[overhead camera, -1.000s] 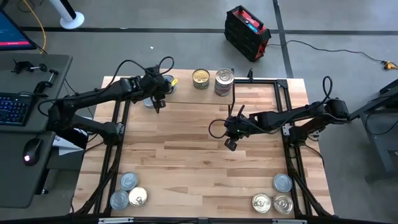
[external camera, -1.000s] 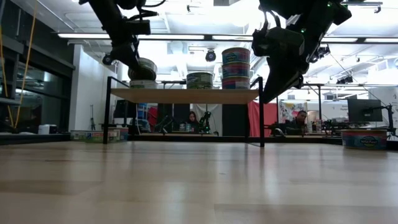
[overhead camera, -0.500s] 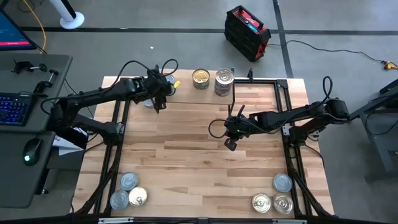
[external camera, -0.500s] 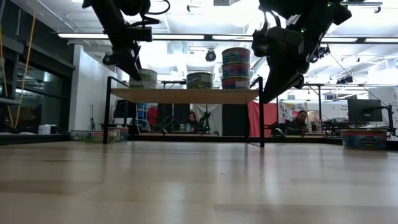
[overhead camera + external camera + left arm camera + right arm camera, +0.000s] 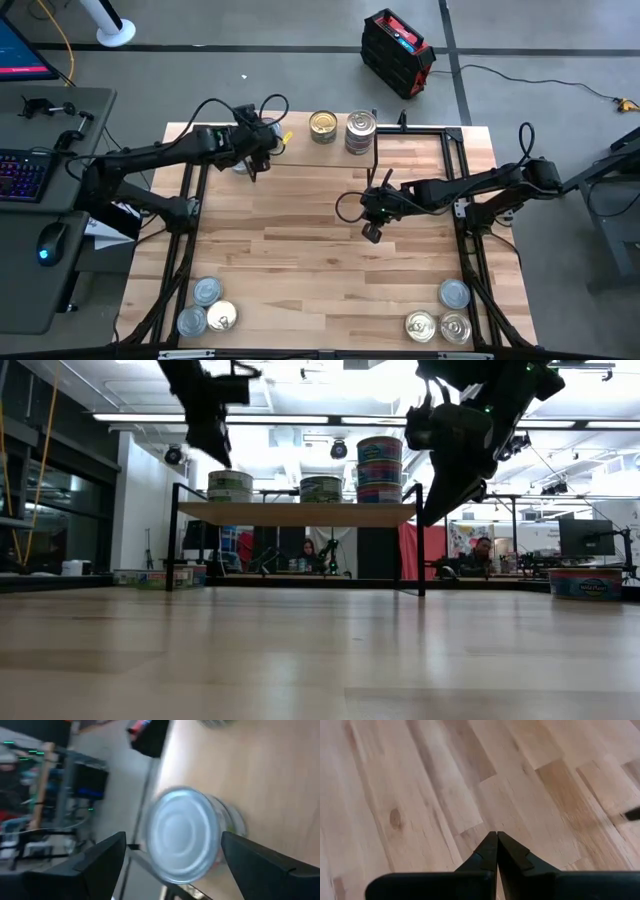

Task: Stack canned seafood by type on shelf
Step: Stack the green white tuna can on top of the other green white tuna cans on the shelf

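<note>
From above, the left tool (image 5: 252, 150) hangs released over the shelf's (image 5: 300, 133) left end; lift straight clear. Low down, the silver tin (image 5: 230, 486) sits on that end, untouched. The left wrist shows open fingers (image 5: 102, 865) flanking it. The right tool (image 5: 496, 851) waits clenched, empty, over the surface (image 5: 435, 790).

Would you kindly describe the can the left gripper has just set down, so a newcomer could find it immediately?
Find the shelf at the table's far edge. Three groups of cans stand on it; take the silver-lidded stack at its left end, below the open left gripper. Its neighbours are a single gold-lidded can and a taller stack.
</note>
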Robot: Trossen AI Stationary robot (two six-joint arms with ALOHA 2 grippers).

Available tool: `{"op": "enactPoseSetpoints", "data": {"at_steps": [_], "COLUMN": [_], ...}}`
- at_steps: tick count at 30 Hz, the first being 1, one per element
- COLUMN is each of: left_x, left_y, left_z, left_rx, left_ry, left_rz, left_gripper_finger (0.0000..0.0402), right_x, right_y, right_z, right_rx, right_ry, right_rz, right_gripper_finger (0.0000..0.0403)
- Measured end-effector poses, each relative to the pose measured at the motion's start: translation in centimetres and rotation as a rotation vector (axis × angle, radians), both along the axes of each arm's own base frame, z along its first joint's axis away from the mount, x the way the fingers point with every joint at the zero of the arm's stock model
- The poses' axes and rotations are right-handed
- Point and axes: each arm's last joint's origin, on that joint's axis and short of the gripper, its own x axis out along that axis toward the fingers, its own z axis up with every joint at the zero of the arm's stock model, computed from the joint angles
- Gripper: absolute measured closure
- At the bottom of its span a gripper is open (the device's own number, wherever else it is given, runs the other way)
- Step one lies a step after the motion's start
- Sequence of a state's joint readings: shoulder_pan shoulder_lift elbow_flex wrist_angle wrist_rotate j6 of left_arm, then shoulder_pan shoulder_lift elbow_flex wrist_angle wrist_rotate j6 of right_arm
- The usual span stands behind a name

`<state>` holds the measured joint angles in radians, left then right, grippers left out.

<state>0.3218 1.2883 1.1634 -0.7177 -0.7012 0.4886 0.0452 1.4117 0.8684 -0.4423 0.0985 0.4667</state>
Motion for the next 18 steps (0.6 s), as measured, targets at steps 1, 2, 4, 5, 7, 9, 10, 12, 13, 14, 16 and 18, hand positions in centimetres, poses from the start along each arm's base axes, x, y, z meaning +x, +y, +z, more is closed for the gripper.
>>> {"op": "enactPoseSetpoints", "data": {"at_steps": [1,2,4,5,7,9,10,12,13,14,16,18], "left_x": [0.2,0.4,0.7,0.7,0.8,0.7,0.7,0.8,0.9,1.0,1.1,0.8], "left_y": [-0.4,-0.9,-1.9,-2.4,-3.5,-4.3,-4.8,-5.8,-6.4,-7.2,-9.0,-11.0], "left_z": [0.5,0.9,1.7,2.1,2.4,2.3,2.2,1.5,1.0,0.4,-0.9,-2.4], "left_rx": [0.021,0.037,0.038,0.025,-0.035,-0.153,-0.234,-0.450,-0.560,-0.654,-0.803,-0.886], "left_ry": [-0.022,-0.050,-0.132,-0.179,-0.287,-0.408,-0.466,-0.542,-0.566,-0.584,-0.569,-0.505], "left_rz": [0.012,0.024,0.042,0.048,0.066,0.095,0.116,0.135,0.147,0.155,0.150,0.139], "left_gripper_finger": [0.0082,0.0082,0.0082,0.0082,0.0082,0.0082,0.0082,0.0082,0.0082,0.0082,0.0082,0.0082], "right_x": [0.0,0.0,-0.2,-0.4,-0.8,-1.4,-1.7,-2.3,-2.6,-2.9,-3.3,-3.4], "right_y": [0.0,0.0,0.1,0.1,0.0,0.0,0.0,0.0,0.0,0.0,0.0,0.0], "right_z": [0.0,0.1,0.6,0.9,1.6,2.5,2.9,3.7,4.0,4.3,4.7,4.9], "right_rx": [-0.005,-0.007,-0.010,-0.011,-0.011,-0.011,-0.011,-0.011,-0.010,-0.010,-0.006,0.011], "right_ry": [0.001,-0.003,-0.017,-0.028,-0.051,-0.077,-0.092,-0.114,-0.120,-0.130,-0.141,-0.150], "right_rz": [0.018,0.032,0.060,0.068,0.069,0.069,0.070,0.070,0.069,0.069,0.072,0.091], "right_gripper_finger": [0.0403,0.0403,0.0403,0.0403,0.0403,0.0403,0.0403,0.0403,0.0403,0.0403,0.0403,0.0403]}}
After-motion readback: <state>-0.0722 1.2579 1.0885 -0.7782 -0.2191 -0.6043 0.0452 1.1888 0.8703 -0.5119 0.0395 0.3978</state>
